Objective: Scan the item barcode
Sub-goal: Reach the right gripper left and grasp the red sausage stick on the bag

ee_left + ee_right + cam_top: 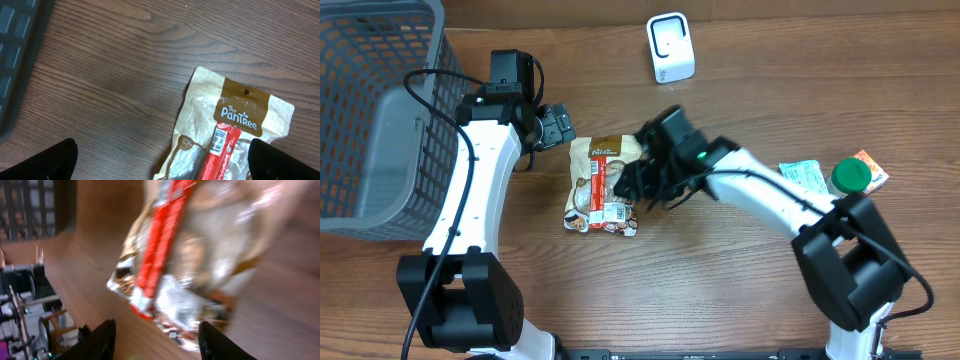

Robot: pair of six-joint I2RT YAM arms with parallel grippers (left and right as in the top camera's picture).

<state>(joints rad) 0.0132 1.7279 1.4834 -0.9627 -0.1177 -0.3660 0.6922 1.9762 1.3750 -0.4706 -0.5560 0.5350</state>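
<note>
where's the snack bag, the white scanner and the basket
snack bag [595,188]: overhead view, middle of the pack's front
white scanner [670,47]: overhead view, centre of its face
basket [360,70]: overhead view, mesh wall at the far left

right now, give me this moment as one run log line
snack bag flat on table | right gripper open at its right edge | left gripper open, apart | scanner apart from bag
</note>
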